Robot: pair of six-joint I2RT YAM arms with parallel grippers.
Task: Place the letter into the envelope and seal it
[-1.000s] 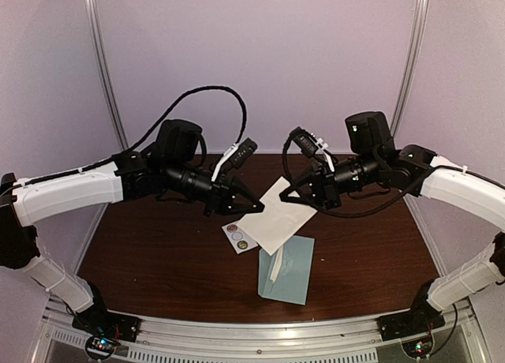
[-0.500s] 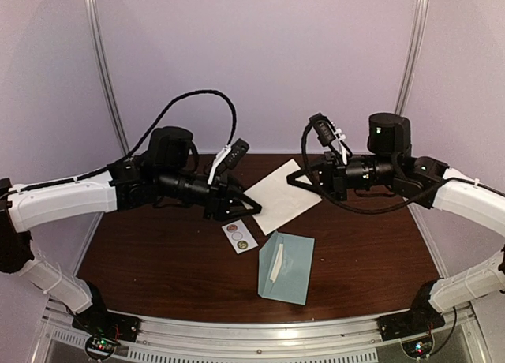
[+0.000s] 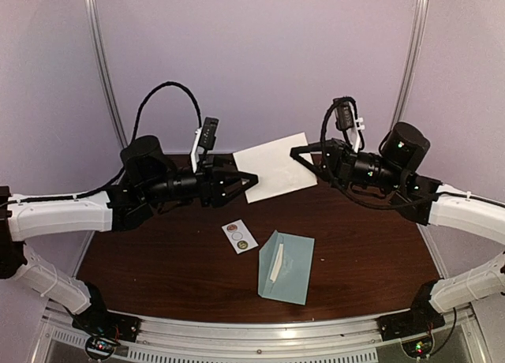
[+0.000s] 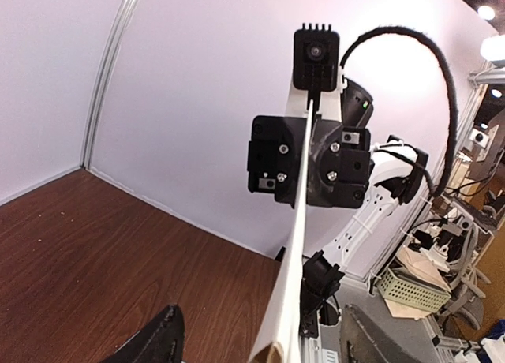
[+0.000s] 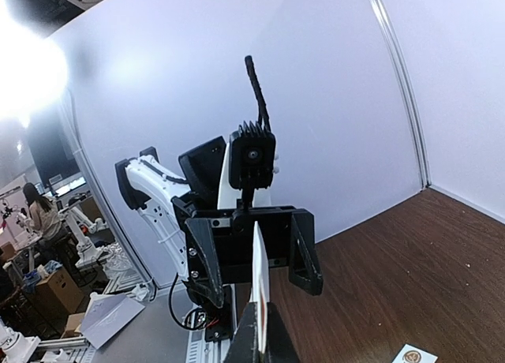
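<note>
Two arms (image 3: 63, 213) are pictured over a dark wood-grain counter (image 3: 158, 260) backed by pale lilac walls (image 3: 260, 55). A white letter (image 3: 270, 167) is gripped aloft, frame centre, by the right hand (image 3: 306, 159); the left hand (image 3: 251, 177) is spread wide about its edge. The teal envelope (image 3: 293, 272) lies flat at lower centre, its white mark hard to identify.

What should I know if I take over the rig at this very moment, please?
Left gripper: open, one finger on each side of the letter's edge, not pinching it.
Right gripper: shut on the letter's other edge, holding it in the air over the far part of the table.
Envelope: flat on the table near the front, with the sticker sheet to its left.
Done: letter is lifted.
Left: put the letter in the envelope, close the flap and seal it.
</note>
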